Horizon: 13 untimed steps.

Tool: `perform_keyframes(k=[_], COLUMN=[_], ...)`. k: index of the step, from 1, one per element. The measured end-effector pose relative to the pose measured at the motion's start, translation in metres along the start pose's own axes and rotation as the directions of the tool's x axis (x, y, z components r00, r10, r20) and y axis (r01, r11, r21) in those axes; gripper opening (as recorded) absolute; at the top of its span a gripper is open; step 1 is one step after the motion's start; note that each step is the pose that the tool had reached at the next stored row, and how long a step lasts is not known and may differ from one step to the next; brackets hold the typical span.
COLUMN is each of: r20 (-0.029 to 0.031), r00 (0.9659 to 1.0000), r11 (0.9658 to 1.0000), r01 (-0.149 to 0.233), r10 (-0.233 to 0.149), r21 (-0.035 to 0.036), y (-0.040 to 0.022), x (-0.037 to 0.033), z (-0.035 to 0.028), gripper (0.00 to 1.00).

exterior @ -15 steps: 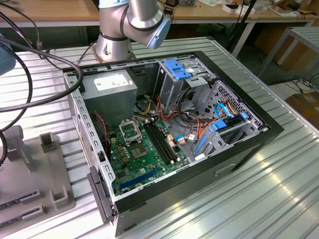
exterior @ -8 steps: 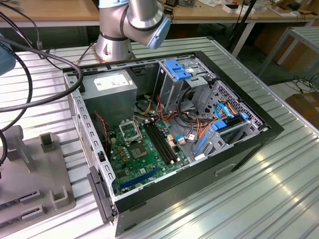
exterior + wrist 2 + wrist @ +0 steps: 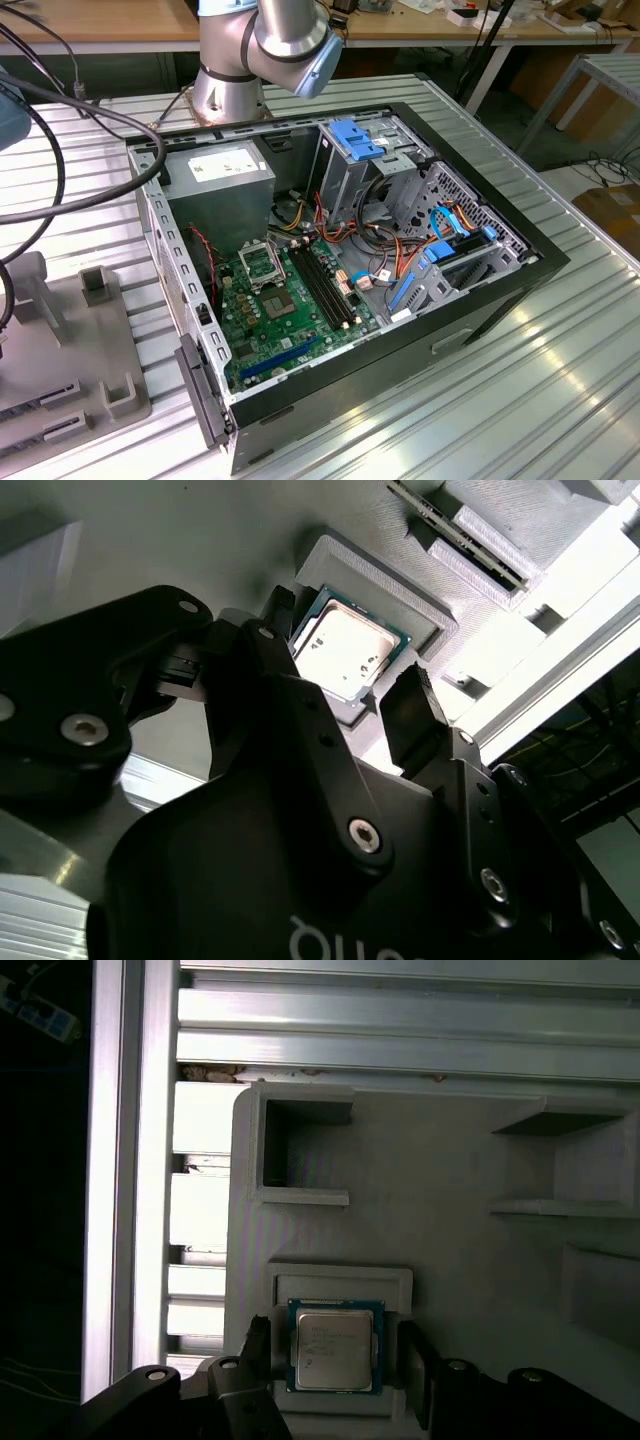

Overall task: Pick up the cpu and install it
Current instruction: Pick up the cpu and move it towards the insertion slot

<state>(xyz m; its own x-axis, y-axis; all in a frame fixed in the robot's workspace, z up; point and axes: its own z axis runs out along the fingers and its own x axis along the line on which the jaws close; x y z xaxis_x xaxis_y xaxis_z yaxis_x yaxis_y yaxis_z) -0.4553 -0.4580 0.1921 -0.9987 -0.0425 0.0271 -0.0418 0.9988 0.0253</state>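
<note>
First wrist view: the claw (image 3: 335, 1332) is spread wide with a finger (image 3: 258, 1345) on each side of the cpu (image 3: 335, 1350). There's a small gap on both sides, so it's not gripping anything. The cpu lies flat in a square pocket of the grey tray (image 3: 450, 1160) on the ribbed metal surface (image 3: 400, 1020).

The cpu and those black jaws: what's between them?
Just the grey holder's raised rim around the cpu, in the first wrist view; the jaws stand open.
</note>
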Motion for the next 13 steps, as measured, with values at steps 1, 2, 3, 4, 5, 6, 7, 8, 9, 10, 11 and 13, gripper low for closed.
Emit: perform_keyframes(k=[1,2,3,4,5,6,7,8,9,10,11,13], r20=[0.0000,0.0002,0.0001,0.0001,0.0000,0.0000,0.0000,0.0000,0.0000,0.0000,0.0000,0.0000], r00=[1.0000,1.0000,1.0000,1.0000,1.0000,1.0000,1.0000,1.0000,1.0000,1.0000,1.0000,1.0000], r11=[1.0000,1.0000,1.0000,1.0000,1.0000,1.0000,1.0000,1.0000,1.0000,1.0000,1.0000,1.0000], r01=[0.000,0.000,0.000,0.000,0.000,0.000,0.000,0.000,0.000,0.000,0.000,0.000], r10=[0.000,0.000,0.000,0.000,0.000,0.000,0.000,0.000,0.000,0.000,0.000,0.000], r21=[0.0000,0.0000,0.0000,0.0000,0.0001,0.0000,0.0000,0.0001,0.0000,0.0001,0.0001,0.0000], y=[0.0000,0.0000,0.0000,0.0000,0.0000,0.0000,0.0000,0.0000,0.0000,0.0000,0.0000,0.0000], x=[0.0000,0.0000,0.0000,0.0000,0.0000,0.0000,0.0000,0.0000,0.0000,0.0000,0.0000,0.0000], z=[-0.0001,-0.0001,-0.0001,-0.0001,-0.0002,-0.0002,-0.0002,-0.0002,-0.0002,-0.0002,-0.0003,-0.0002], gripper=[0.62,0.62,0.62,0.62,0.62,0.62,0.62,0.62,0.61,0.61,0.53,0.53])
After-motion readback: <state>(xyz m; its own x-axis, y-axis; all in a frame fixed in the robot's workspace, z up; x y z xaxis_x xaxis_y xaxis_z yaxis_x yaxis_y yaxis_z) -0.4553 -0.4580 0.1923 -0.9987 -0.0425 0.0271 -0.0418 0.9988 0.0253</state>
